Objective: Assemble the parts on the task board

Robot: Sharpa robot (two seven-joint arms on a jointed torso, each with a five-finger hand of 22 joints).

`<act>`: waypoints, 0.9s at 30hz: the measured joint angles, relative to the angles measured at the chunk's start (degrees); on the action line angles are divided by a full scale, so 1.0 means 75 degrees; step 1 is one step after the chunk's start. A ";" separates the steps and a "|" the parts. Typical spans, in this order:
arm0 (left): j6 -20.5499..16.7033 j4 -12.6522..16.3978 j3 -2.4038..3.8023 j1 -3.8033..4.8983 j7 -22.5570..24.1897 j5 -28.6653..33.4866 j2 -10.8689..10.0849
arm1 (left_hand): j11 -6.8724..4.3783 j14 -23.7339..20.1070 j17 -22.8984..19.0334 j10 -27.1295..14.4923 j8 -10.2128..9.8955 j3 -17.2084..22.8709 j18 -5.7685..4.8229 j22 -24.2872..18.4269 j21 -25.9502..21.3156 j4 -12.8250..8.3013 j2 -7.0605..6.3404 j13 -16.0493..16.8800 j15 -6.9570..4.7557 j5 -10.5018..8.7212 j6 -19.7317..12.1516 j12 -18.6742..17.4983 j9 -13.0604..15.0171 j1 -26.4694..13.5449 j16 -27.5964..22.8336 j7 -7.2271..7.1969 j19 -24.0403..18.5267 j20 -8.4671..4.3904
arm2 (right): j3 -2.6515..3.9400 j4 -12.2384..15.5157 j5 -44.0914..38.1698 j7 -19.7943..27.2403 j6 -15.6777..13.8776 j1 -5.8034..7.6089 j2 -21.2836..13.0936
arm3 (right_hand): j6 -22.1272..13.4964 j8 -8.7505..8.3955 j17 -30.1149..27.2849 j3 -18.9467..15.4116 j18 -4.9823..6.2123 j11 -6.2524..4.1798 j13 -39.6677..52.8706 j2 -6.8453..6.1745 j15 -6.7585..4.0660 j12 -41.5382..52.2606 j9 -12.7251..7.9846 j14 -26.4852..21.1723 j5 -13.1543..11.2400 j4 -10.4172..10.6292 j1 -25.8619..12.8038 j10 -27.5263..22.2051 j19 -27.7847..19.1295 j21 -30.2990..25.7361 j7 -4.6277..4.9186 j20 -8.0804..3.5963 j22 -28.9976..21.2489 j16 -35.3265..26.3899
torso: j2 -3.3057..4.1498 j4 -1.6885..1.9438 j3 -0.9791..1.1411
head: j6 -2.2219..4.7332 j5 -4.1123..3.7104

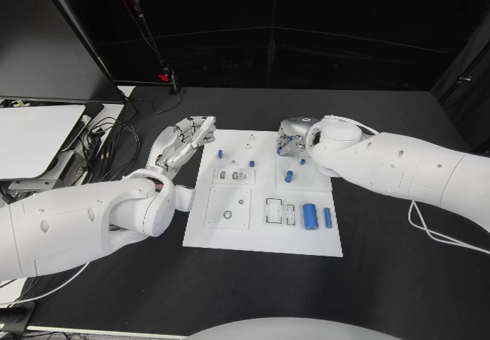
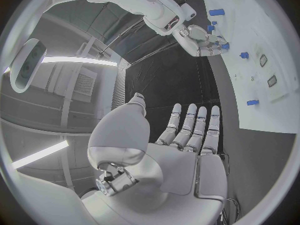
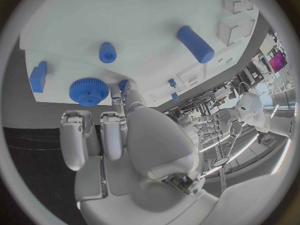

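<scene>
On the black table (image 1: 122,283): white board (image 1: 260,237) at centre, dotted with blue parts (image 1: 309,213). Left hand (image 1: 186,142) flat, fingers straight, empty, beside board. Right hand (image 1: 294,137) over far edge, grip unclear.

Black table (image 1: 388,276) bearing the white task board (image 1: 260,237)

Left hand (image 1: 187,142) flat, fingers straight, empty; right hand (image 1: 294,136) fingers curled downward.

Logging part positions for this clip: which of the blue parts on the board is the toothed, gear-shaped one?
The blue gear lies flat on the task board, right at the right hand fingertips. Its toothed round rim sets it apart; the other blue parts are smooth cylinders or small blocks.
</scene>
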 measured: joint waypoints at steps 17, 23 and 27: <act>0.0031 -0.0092 0.0000 0.0002 0.0000 -0.0001 0.0010 | 0.0000 0.0000 0.0000 0.0000 -0.0030 0.0000 0.0000 -0.0006 0.0000 0.0000 0.0000 0.0000 0.0000 0.0026 0.0000 0.0000 0.0000 0.0000 -0.0031 0.0000 0.0000 0.0000 | -0.0023 0.0229 0.0281 0.0382 -0.0996 -0.0057 -0.0269 | 0.0102 0.0000 -0.0001 0.0023 0.0000 0.0042 -0.0008 -0.0008 -0.0001 -0.0313 -0.0001 0.0001 -0.0010 0.0022 0.0052 0.0231 0.0002 0.0000 -0.0007 -0.0002 0.0000 -0.0029 | 0.0001 -0.0007 -0.0001 | 0.0084 0.0025; 0.0051 -0.0129 -0.0001 0.0002 0.0000 -0.0001 0.0031 | 0.0000 0.0000 0.0000 0.0000 -0.0030 0.0000 0.0000 -0.0006 0.0000 0.0000 0.0000 0.0000 0.0000 0.0026 0.0000 0.0000 0.0000 0.0000 -0.0031 0.0000 0.0000 0.0000 | 0.0134 0.0390 0.0397 0.0561 -0.1356 -0.0059 -0.0414 | 0.0126 -0.0019 -0.0001 0.0023 0.0000 0.0040 -0.0007 -0.0018 -0.0001 -0.0370 -0.0001 0.0001 -0.0010 0.0022 0.0061 0.0286 0.0002 0.0000 -0.0013 -0.0001 0.0000 -0.0029 | 0.0006 -0.0012 -0.0007 | 0.0129 0.0061; 0.0061 -0.0178 -0.0003 0.0003 0.0000 -0.0001 0.0069 | 0.0000 0.0000 0.0000 0.0000 -0.0030 0.0000 0.0000 -0.0006 0.0000 0.0000 0.0030 0.0000 0.0000 0.0026 0.0000 0.0000 0.0000 0.0030 -0.0031 0.0000 0.0000 0.0000 | 0.0283 0.0492 0.0450 0.0667 -0.1541 -0.0036 -0.0437 | 0.0160 -0.0063 -0.0001 0.0022 0.0000 0.0068 -0.0007 -0.0018 -0.0001 -0.0415 0.0000 0.0001 -0.0010 0.0022 0.0061 0.0314 0.0002 0.0000 -0.0006 -0.0001 0.0000 -0.0029 | 0.0012 -0.0010 -0.0014 | 0.0211 0.0090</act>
